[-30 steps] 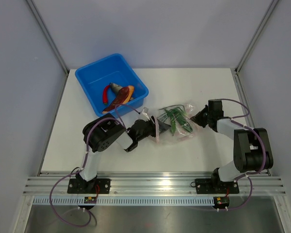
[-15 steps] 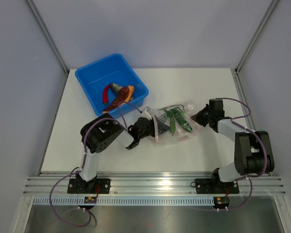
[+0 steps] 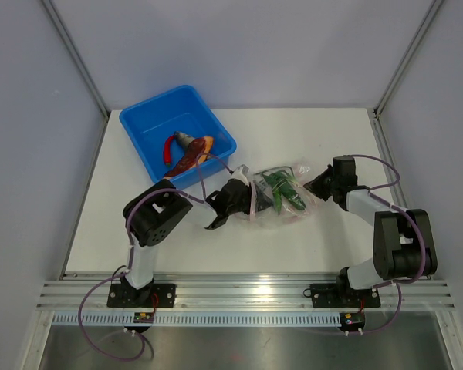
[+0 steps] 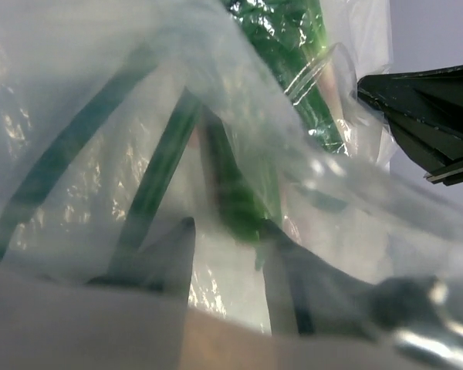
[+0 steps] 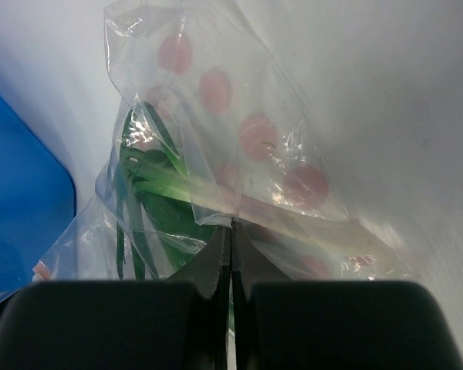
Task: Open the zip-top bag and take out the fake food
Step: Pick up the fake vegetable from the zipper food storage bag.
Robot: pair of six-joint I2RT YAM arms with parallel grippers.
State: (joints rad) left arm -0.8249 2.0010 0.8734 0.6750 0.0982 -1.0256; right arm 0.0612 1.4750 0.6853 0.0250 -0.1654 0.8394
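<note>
2 grippers work the zip-top bag (image 3: pixel 287 206), which lies mid-table near the blue tub (image 3: pixel 139 127). The right gripper (image 5: pixel 231 240) is clamped on the bag's far end. The left gripper (image 4: pixel 228 254), fingers apart at the bag's mouth, straddles green fake food (image 4: pixel 243 204). It should close on 1 stem, not plastic.

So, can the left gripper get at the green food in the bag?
Probably: the left gripper sits open at the mouth of the bag with the green food just ahead, while the right gripper pins the far end. Whether plastic lies between is unclear.
</note>
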